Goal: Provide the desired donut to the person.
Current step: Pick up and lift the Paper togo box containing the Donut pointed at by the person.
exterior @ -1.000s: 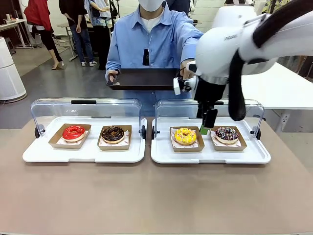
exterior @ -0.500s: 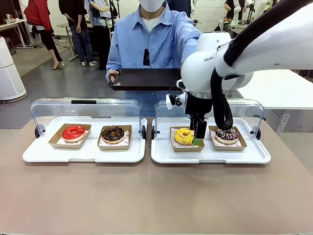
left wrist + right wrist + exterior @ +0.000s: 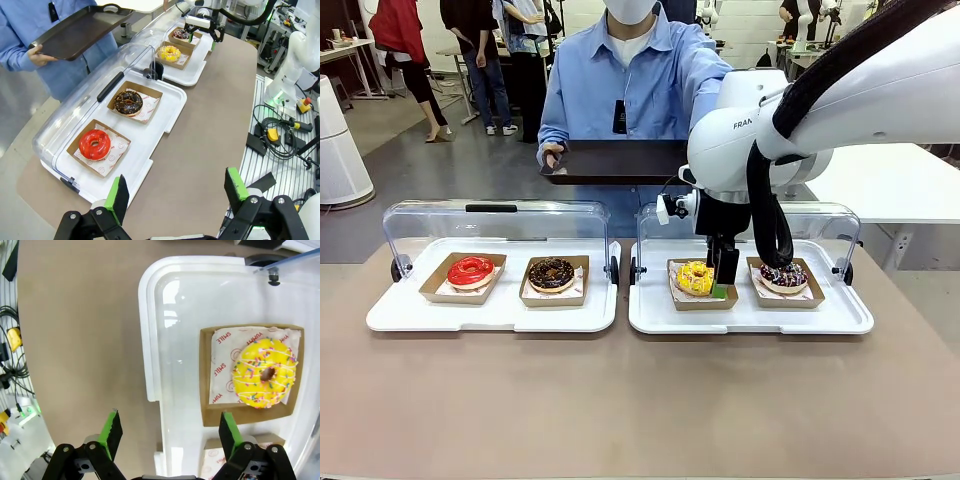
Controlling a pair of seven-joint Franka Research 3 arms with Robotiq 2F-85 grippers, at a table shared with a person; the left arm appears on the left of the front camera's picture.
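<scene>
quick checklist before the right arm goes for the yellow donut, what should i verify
1. Right gripper open: ok, jaws wide.
2. Jaws centred on yellow donut: not ok, it lies off to one side of the gap.
3. Clear lid out of the way: ok, raised behind the donuts.
4. Black tray ready: ok, the person holds it out beyond the lid.
5. Left gripper clear: ok, open, off near the red donut.
6. Yellow is the wanted one: cannot tell.

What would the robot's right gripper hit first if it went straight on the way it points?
Probably the white tray, near its front rim, beside the cardboard box holding the yellow donut; depth is unclear.
</scene>
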